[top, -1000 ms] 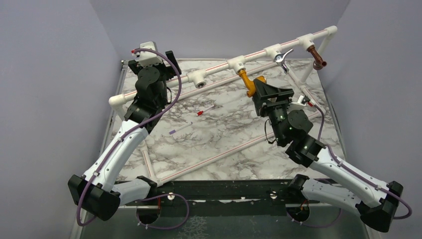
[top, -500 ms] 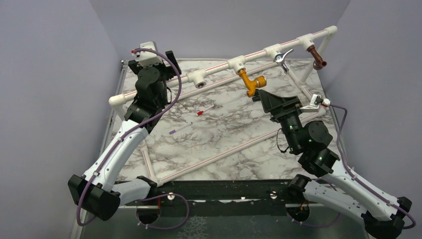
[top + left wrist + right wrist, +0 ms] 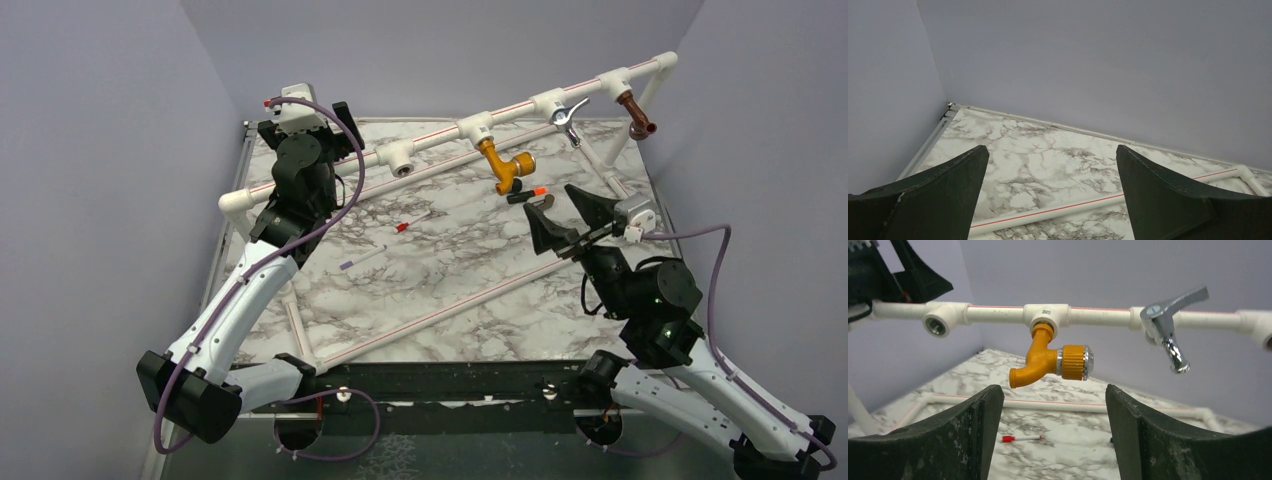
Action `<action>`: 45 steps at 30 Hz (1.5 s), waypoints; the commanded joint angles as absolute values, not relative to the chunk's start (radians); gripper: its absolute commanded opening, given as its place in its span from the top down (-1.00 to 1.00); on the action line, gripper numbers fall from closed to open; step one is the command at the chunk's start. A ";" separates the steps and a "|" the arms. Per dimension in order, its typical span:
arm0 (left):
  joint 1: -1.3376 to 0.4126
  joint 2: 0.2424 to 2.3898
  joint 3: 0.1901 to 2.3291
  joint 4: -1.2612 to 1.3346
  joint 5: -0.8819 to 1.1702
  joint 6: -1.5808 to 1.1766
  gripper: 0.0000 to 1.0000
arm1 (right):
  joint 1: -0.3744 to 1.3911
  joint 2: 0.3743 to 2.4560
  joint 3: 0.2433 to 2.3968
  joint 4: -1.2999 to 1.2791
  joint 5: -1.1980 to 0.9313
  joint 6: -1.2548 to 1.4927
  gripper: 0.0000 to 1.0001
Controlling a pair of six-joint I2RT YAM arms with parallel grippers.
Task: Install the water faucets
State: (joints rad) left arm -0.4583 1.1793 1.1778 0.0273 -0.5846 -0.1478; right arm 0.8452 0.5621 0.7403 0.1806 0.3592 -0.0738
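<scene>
Right claw [image 3: 1052, 390] gapes before mustard-yellow faucet [image 3: 1045, 360]; tiny print on tee [image 3: 1048, 315] unreadable.

The left arm [image 3: 240, 290] is stretched forward toward the far left corner, and the left gripper [image 3: 1053, 152] is held with its jaws spread wide, nothing gripped. The right arm [image 3: 690, 370] is bent sharply above its base; the right gripper [image 3: 1053, 390] is seen parted and empty, apparently tilted slightly upward
</scene>
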 commanded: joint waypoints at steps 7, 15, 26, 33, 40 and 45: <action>-0.502 1.259 1.063 -0.340 -0.537 -0.164 -0.98 | 0.850 0.555 0.836 -0.080 -0.044 -0.856 -0.62; -0.503 1.258 1.063 -0.340 -0.537 -0.164 -0.98 | 0.851 0.621 0.834 -0.113 0.033 -1.235 -0.67; -0.503 1.256 1.063 -0.341 -0.533 -0.164 -0.98 | 0.851 0.734 0.758 0.168 0.154 -1.498 -0.62; -0.503 1.251 1.063 -0.341 -0.528 -0.165 -0.98 | 0.851 0.821 0.758 0.279 0.207 -1.625 -0.59; -0.503 1.249 1.063 -0.341 -0.525 -0.165 -0.98 | 0.851 0.907 0.782 0.299 0.263 -1.701 -0.56; -0.503 1.252 1.063 -0.341 -0.523 -0.166 -0.98 | 0.851 0.941 0.796 0.328 0.285 -1.707 -0.45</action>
State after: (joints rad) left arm -0.4583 1.1790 1.1778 0.0277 -0.5842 -0.1478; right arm 0.8452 0.9276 0.7597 0.2543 0.2279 -1.6608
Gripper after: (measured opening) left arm 0.990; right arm 0.741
